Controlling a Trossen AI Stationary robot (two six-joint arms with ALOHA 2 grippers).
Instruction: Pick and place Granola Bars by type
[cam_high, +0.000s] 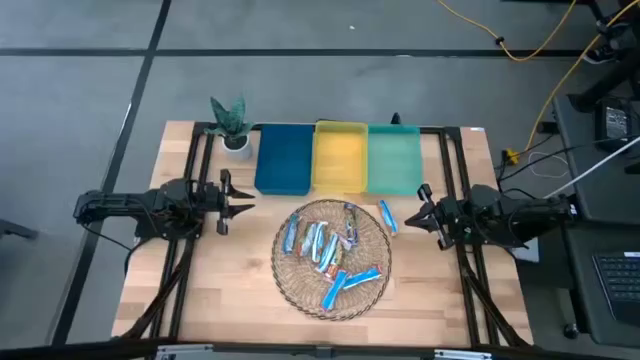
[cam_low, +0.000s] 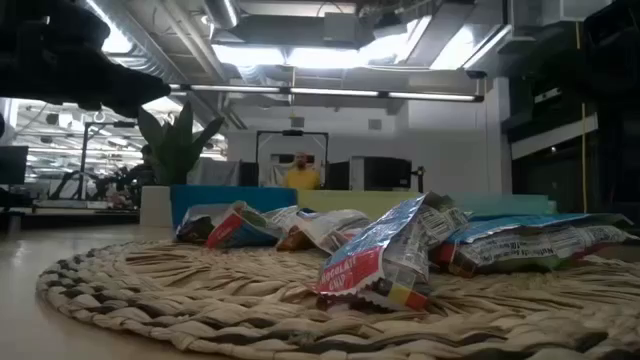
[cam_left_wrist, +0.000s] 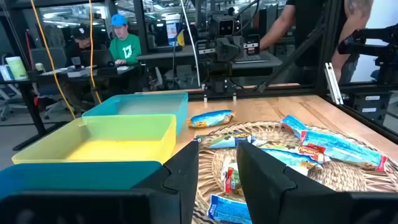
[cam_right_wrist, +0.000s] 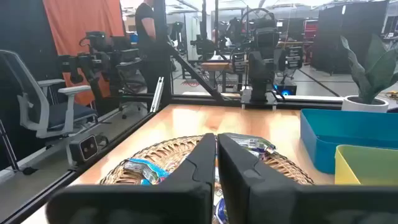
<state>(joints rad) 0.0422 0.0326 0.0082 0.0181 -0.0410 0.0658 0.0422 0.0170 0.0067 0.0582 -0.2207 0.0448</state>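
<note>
Several shiny blue-and-silver granola bars (cam_high: 325, 245), some with red or orange markings, lie piled in a round wicker basket (cam_high: 290, 285) at the table's middle. The low view shows them up close (cam_low: 385, 262). One more bar (cam_high: 387, 215) lies flat on the table between the basket and the green tray, also seen in the left wrist view (cam_left_wrist: 211, 118). My left gripper (cam_high: 245, 200) (cam_left_wrist: 217, 165) hovers open left of the basket. My right gripper (cam_high: 412, 212) (cam_right_wrist: 216, 155) hovers shut right of the basket, close to the loose bar.
Blue (cam_high: 283, 158), yellow (cam_high: 340, 155) and green (cam_high: 394, 158) trays stand side by side along the far edge. A small potted plant (cam_high: 232, 125) sits left of the blue tray. Bare wood shows left, right and near of the basket. People work in the room beyond.
</note>
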